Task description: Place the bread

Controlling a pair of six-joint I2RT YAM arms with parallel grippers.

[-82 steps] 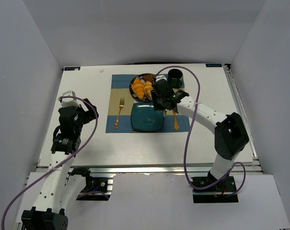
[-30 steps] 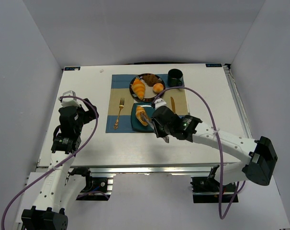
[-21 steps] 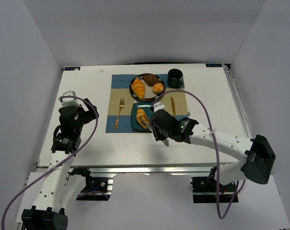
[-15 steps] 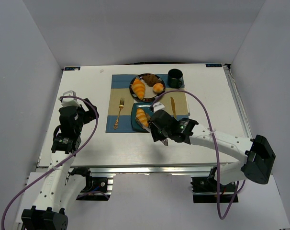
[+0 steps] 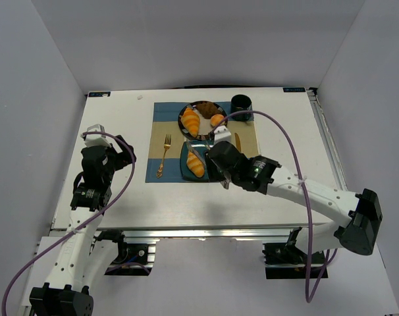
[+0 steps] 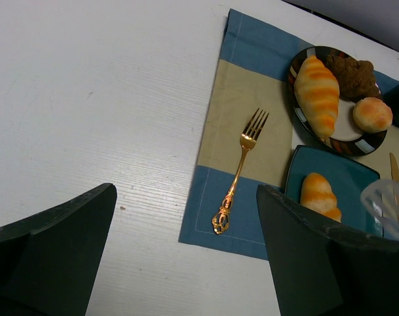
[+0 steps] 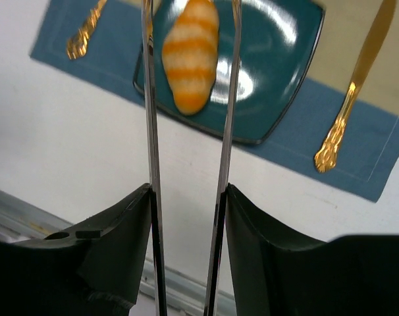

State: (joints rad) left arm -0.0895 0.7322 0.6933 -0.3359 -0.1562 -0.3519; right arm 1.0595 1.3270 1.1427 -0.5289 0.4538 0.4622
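Observation:
One golden croissant roll (image 5: 195,164) lies on the square teal plate (image 5: 209,176); it also shows in the left wrist view (image 6: 318,194) and the right wrist view (image 7: 189,56). The second roll (image 5: 191,121) lies on the round dark plate (image 5: 198,135) at the back. My right gripper (image 5: 216,141) hovers over the teal plate's right side. Its thin fingers (image 7: 149,99) stand apart, open and empty, with the roll lying free beyond them. My left gripper (image 5: 124,149) is wide open and empty, left of the placemat.
The dark plate also holds a small round bun (image 5: 216,120) and a dark brown pastry (image 5: 205,108). A gold fork (image 5: 164,155) lies left of the teal plate and a gold knife (image 5: 238,141) right of it, on the blue-and-tan placemat (image 5: 161,118). A dark mug (image 5: 241,105) stands behind.
My right gripper carried one roll from the dark plate to the teal plate, let it go, and drew up. The left arm has not moved.

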